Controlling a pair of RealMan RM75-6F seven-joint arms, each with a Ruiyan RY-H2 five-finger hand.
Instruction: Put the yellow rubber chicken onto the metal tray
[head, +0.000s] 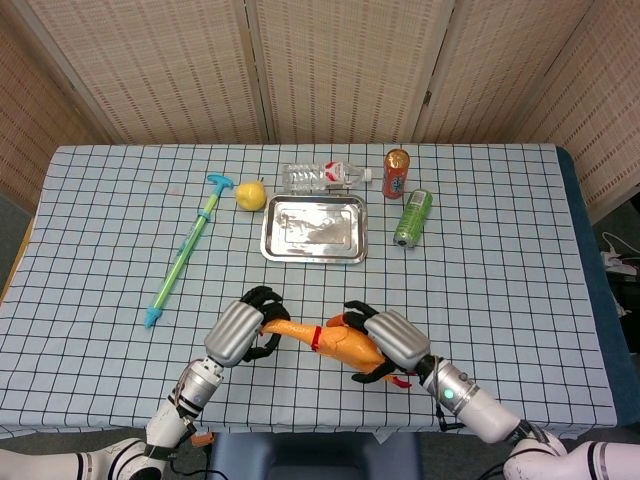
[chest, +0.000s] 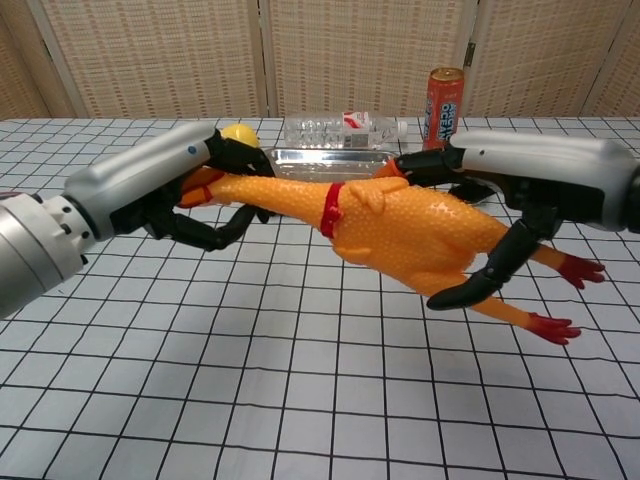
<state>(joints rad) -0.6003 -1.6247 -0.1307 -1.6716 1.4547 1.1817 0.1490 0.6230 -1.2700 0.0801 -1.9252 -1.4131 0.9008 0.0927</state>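
Observation:
The yellow rubber chicken (head: 340, 340) (chest: 410, 225) hangs level above the near table, between both hands. My left hand (head: 240, 333) (chest: 170, 195) grips its neck and head end. My right hand (head: 398, 338) (chest: 520, 190) cradles its body loosely: fingers spread over the top, thumb curled beneath. The red feet stick out to the right past that hand. The metal tray (head: 313, 259) (chest: 300, 157) lies bare at the table's middle, beyond the chicken and apart from both hands.
Behind the tray lie a clear water bottle (head: 325, 176) (chest: 340, 128) and an upright orange can (head: 397, 173) (chest: 444, 95). A green can (head: 412, 217) lies right of the tray. A yellow pear (head: 251, 195) and a long blue-green squirt toy (head: 185, 250) sit to its left.

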